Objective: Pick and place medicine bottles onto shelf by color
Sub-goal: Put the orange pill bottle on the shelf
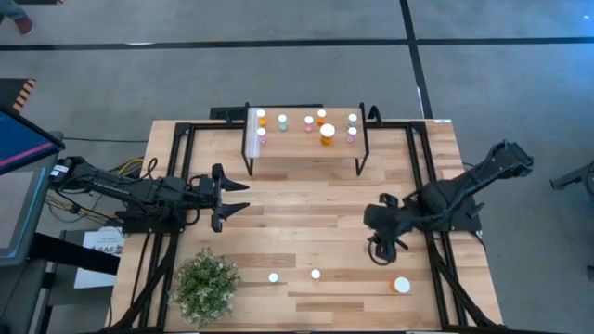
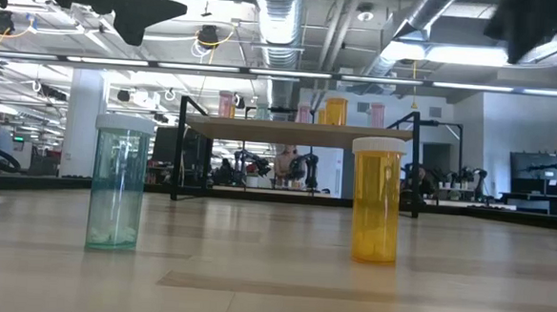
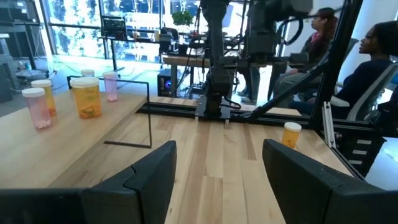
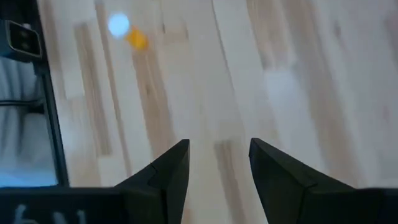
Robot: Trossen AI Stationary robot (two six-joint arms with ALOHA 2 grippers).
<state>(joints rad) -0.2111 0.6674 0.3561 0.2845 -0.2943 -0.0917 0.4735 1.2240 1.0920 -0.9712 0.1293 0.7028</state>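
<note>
The shelf [image 1: 306, 148] stands at the table's far middle and carries several white-capped bottles: orange ones, with a larger one [image 1: 327, 133], pink ones and pale green ones. On the table near the front edge stand a pale green bottle [image 2: 117, 186], an orange bottle [image 2: 376, 204] and a larger orange bottle [image 1: 401, 285]. My left gripper [image 1: 237, 198] is open and empty, level above the table at the left and pointing right. My right gripper [image 1: 385, 249] points down over bare wood at the right, open and empty [image 4: 217, 162], with the larger orange bottle [image 4: 127, 31] off to one side.
A bushy green potted plant [image 1: 206, 283] stands at the near left corner. Black rails [image 1: 422, 176] run along both sides of the table. Bare wood lies between the shelf and the front bottles. People sit beyond the table [image 3: 367, 56].
</note>
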